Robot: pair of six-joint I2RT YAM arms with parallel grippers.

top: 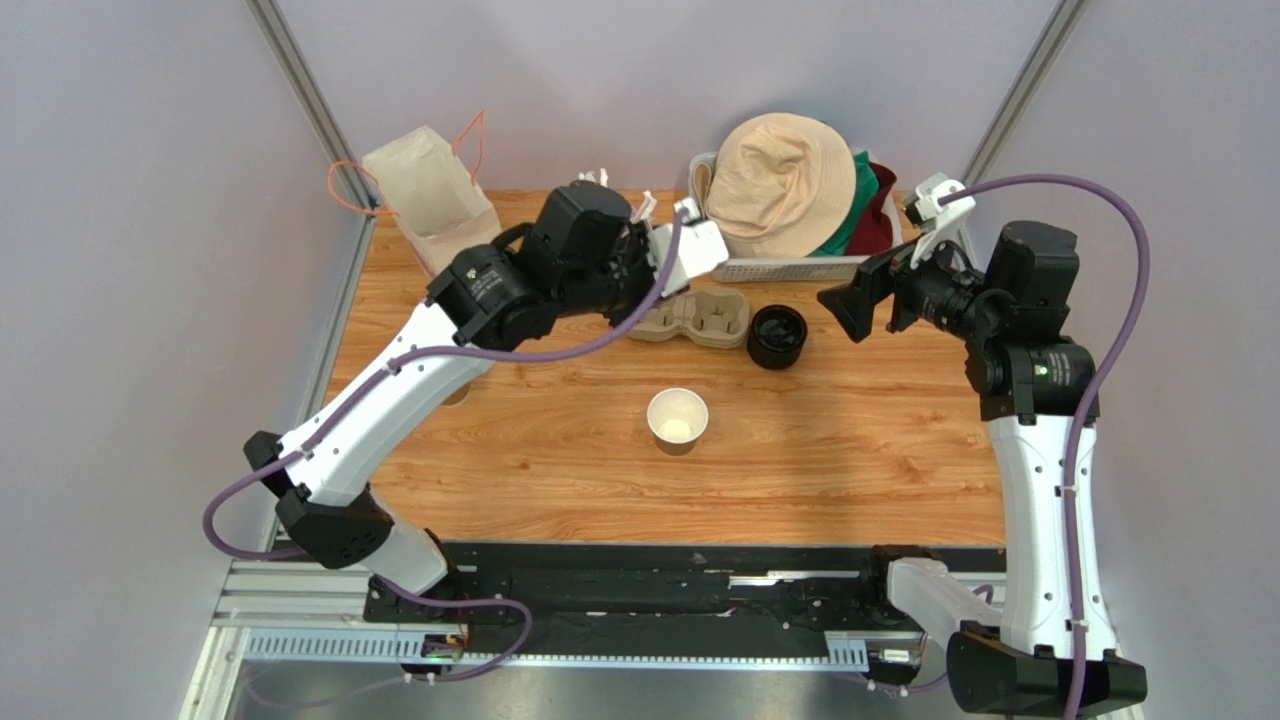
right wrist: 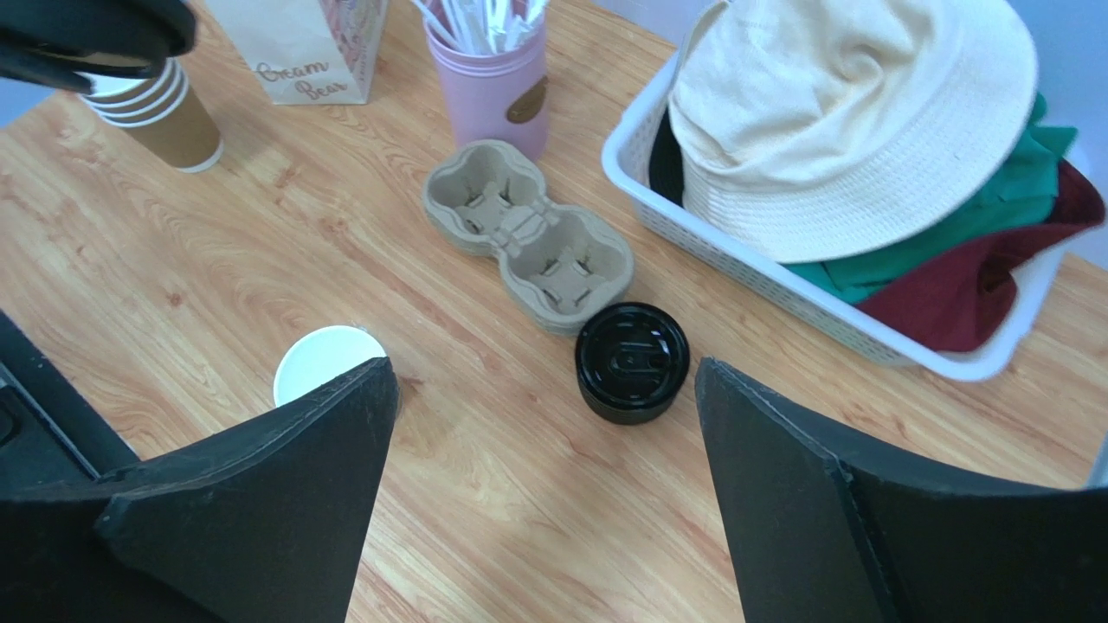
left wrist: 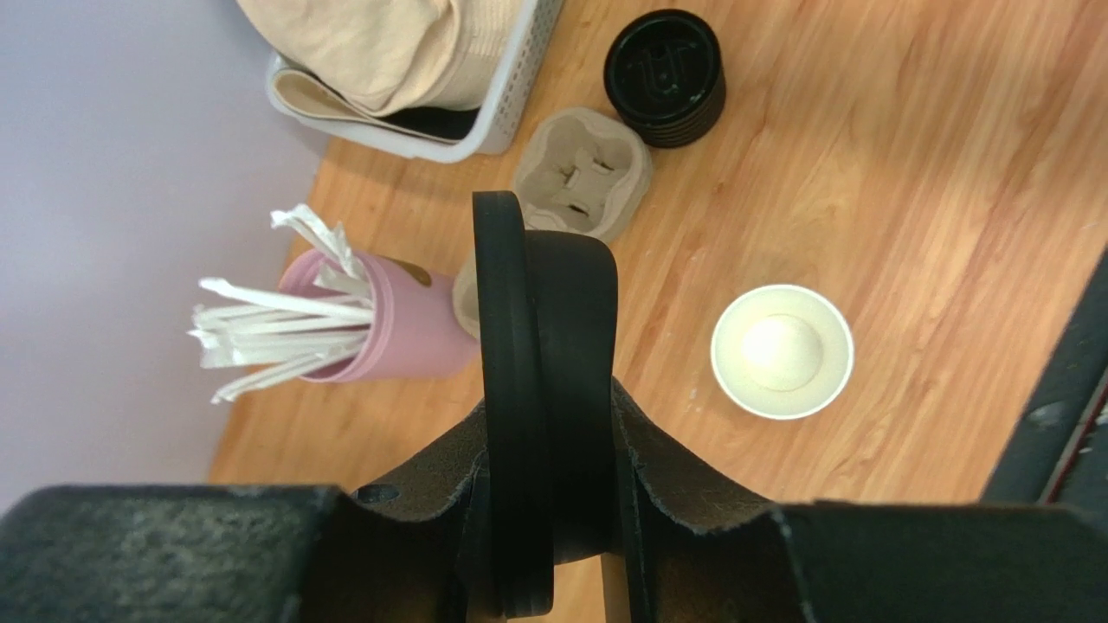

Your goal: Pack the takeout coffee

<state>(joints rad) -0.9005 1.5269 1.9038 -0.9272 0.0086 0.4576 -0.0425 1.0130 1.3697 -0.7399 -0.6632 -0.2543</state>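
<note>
The left gripper (left wrist: 553,415) is clamped on a black lid (left wrist: 546,299) held on edge. The open cup (left wrist: 782,351) stands apart, off to the right of its jaws, so the lid probably needs turning flat and centring before pressing. The right gripper (right wrist: 544,377) gapes wide and empty above the lid stack (right wrist: 632,362). Beyond its jaws sit the basket (right wrist: 754,266), paper bag (right wrist: 302,46), carrier (right wrist: 529,234) and straw holder (right wrist: 492,91); none seems to block the cup.

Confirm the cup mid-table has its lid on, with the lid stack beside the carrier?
Not quite. The cup has no lid: the top view shows its white inside open. The lid stack is beside the carrier, as you said.
</note>
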